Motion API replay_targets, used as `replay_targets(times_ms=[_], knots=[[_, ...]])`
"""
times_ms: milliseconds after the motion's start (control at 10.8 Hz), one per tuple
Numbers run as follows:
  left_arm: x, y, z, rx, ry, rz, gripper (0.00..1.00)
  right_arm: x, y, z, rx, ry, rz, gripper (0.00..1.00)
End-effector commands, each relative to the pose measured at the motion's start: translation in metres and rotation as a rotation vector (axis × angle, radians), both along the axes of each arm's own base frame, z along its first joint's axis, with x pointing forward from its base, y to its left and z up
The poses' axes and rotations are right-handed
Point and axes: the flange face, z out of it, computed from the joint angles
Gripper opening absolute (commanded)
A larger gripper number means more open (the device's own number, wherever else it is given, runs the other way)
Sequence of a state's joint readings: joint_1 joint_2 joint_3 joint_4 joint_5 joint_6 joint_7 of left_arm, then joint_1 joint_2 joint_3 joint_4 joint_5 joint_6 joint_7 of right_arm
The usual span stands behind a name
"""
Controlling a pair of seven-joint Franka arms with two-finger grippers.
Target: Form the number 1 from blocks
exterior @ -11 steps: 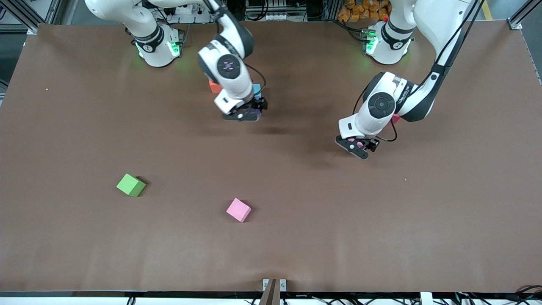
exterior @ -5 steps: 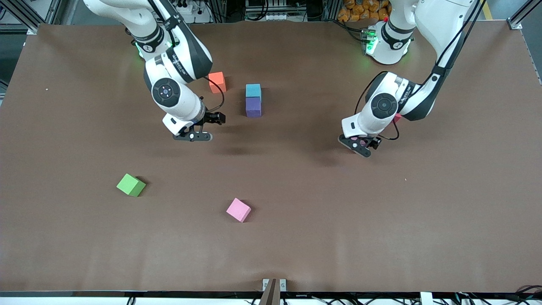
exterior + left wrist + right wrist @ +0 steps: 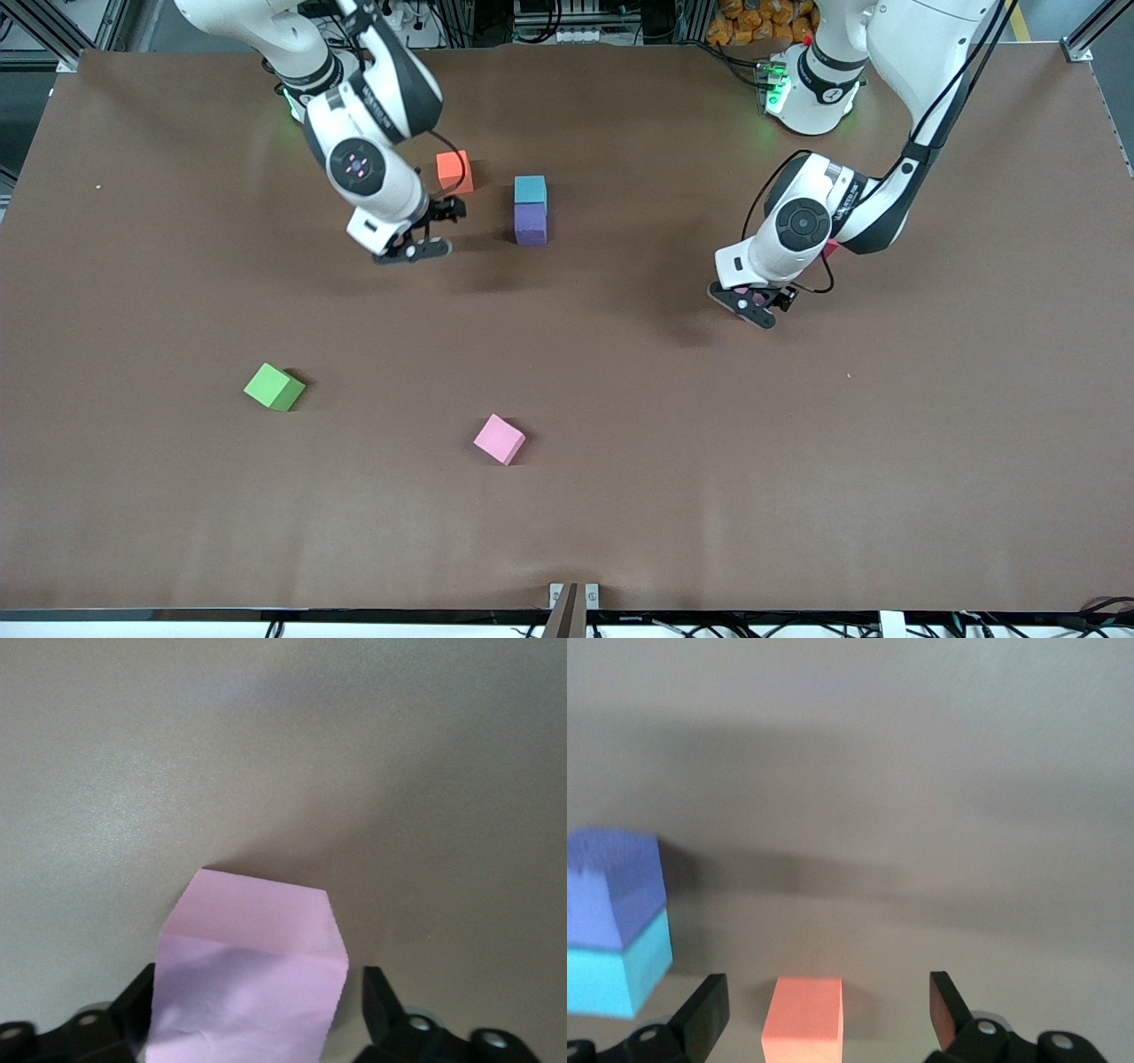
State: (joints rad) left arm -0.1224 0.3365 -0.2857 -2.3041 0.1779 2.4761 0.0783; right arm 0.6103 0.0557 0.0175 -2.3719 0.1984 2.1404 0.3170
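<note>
Just now the left gripper (image 3: 753, 306), mid-frame, straddles a pale lilac matte foam cube (image 3: 248, 983) on the brown worktop (image 3: 620, 514). Its jaws are wide, with the cube roughly centred between them. The right gripper (image 3: 415, 252), jaws wide, hovers by the orange foam cube (image 3: 454, 171) at upper centre.

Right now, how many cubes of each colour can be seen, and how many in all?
Orange: 1
Light blue: 1
Purple: 1
Green: 1
Pink: 1
Lilac-pink, between the left jaws: 1
Red, mostly hidden by the left arm: 1
Total: 7
</note>
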Motion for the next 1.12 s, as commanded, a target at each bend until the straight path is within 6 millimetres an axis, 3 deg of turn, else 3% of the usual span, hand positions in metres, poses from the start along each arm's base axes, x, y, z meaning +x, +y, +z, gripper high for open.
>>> replay_targets(times_ms=[0,186,372,651,1023], knots=[[0.001,0.001,0.001,0.007,-0.017,0.018,0.00,-0.048,0.007,-0.018,0.016,-0.014,0.054,1.00],[0.002,0.000,-0.001,0.006,-0.017,0.032,0.00,-0.072,0.013,-0.033,0.010,-0.021,0.081,1.00],[0.004,-0.010,0.009,0.009,-0.043,0.132,0.00,-0.093,0.017,-0.043,0.046,0.048,-0.012,1.00],[0.008,-0.084,0.044,-0.039,-0.117,0.359,0.00,-0.106,0.013,-0.056,0.046,0.038,-0.023,1.00],[-0.028,-0.165,0.062,-0.054,-0.142,0.515,0.00,-0.108,0.008,-0.059,0.038,0.051,-0.021,1.00]])
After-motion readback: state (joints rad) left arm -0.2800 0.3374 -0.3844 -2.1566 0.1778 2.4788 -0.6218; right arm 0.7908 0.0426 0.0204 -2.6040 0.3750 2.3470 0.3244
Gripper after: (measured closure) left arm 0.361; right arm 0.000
